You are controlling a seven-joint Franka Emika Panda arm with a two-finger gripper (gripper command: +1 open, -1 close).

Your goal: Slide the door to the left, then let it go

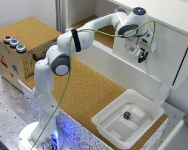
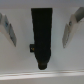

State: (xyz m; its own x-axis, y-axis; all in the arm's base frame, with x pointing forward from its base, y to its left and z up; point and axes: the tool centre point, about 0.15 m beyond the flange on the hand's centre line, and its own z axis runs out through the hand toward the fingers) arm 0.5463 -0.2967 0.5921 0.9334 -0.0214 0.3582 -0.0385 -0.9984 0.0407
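The cabinet [image 1: 144, 20] stands along the back edge of the bench [image 1: 84, 95], its door [image 1: 166, 52] at the exterior view's right end. A tray [image 1: 106, 120] sits at the bench's near right corner, a small object [image 1: 127, 115] inside it. A box [image 1: 19, 55] stands off the left end.

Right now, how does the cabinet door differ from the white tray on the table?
The door stands upright on the cabinet; the tray lies flat on the cork table. The door is a flat panel with a black handle; the tray has raised walls and holds a small dark object. The gripper is close in front of the door, far from the tray. Both are white.
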